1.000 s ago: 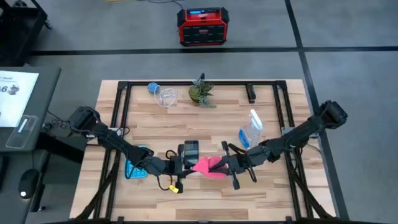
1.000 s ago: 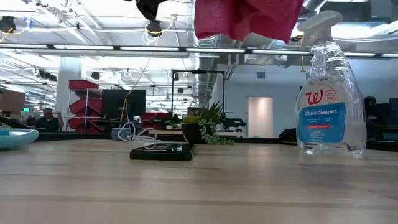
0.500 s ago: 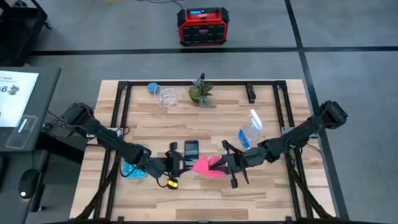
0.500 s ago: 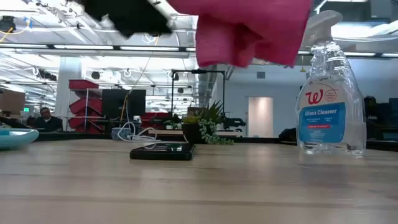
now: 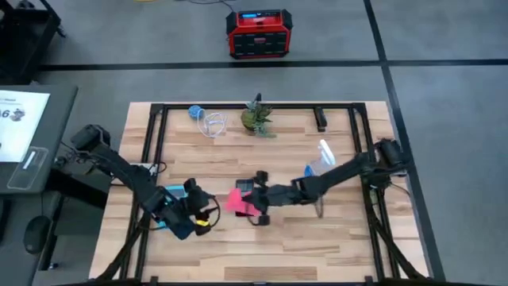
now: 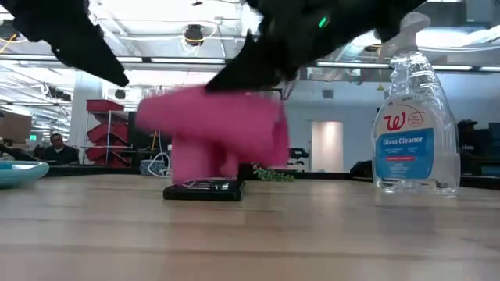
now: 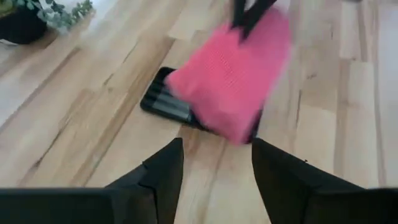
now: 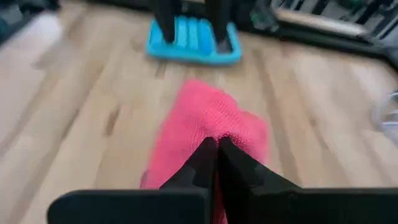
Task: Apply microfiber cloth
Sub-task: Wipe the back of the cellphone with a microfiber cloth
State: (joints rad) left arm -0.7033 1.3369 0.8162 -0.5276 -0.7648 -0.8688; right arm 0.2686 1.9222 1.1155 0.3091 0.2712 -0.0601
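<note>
One microfiber cloth (image 5: pixel 236 199), now lower, over phone (image 7: pixel 163 99)

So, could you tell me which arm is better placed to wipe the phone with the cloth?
The right: its gripper is shut on the pink cloth, draped over the phone. The left gripper is open, off near the dish.

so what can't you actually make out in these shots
- Black flat phone: partly hidden by the soft bright pink microfiber cloth in every view, so contact cannot be judged.
- Light blue ribbed dish: hidden by the left gripper in the high view, cut by the picture's edge in the low view.
- Right gripper: motion-blurred in the low view.
</note>
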